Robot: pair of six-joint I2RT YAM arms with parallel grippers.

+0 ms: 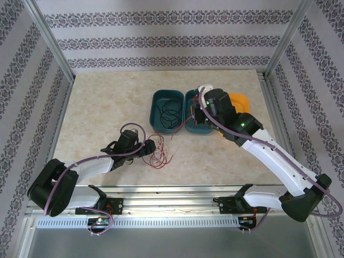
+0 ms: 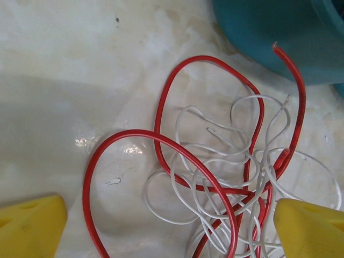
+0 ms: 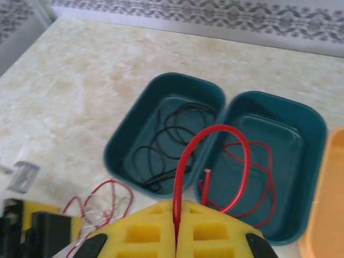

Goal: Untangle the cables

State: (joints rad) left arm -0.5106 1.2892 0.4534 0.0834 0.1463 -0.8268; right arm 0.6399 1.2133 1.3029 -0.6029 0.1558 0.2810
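Observation:
A tangle of thin red and white cables (image 1: 159, 155) lies on the table in front of the bins. My left gripper (image 1: 147, 148) is low over it and open. Its yellow fingertips (image 2: 30, 226) stand far apart on either side of the red and white loops (image 2: 231, 183), gripping nothing. A black cable (image 1: 169, 113) lies coiled in the left teal bin (image 1: 155, 103). My right gripper (image 3: 176, 215) is shut on a thick red cable (image 3: 215, 133) that arches up and ends over the right teal bin (image 3: 318, 129). A thinner red cable (image 3: 263, 177) lies in that bin.
An orange tray (image 1: 241, 101) sits right of the bins. A teal bin wall (image 2: 258, 32) is close beyond the tangle. Bare tabletop (image 1: 102, 102) stretches left. Metal frame posts stand at the far corners.

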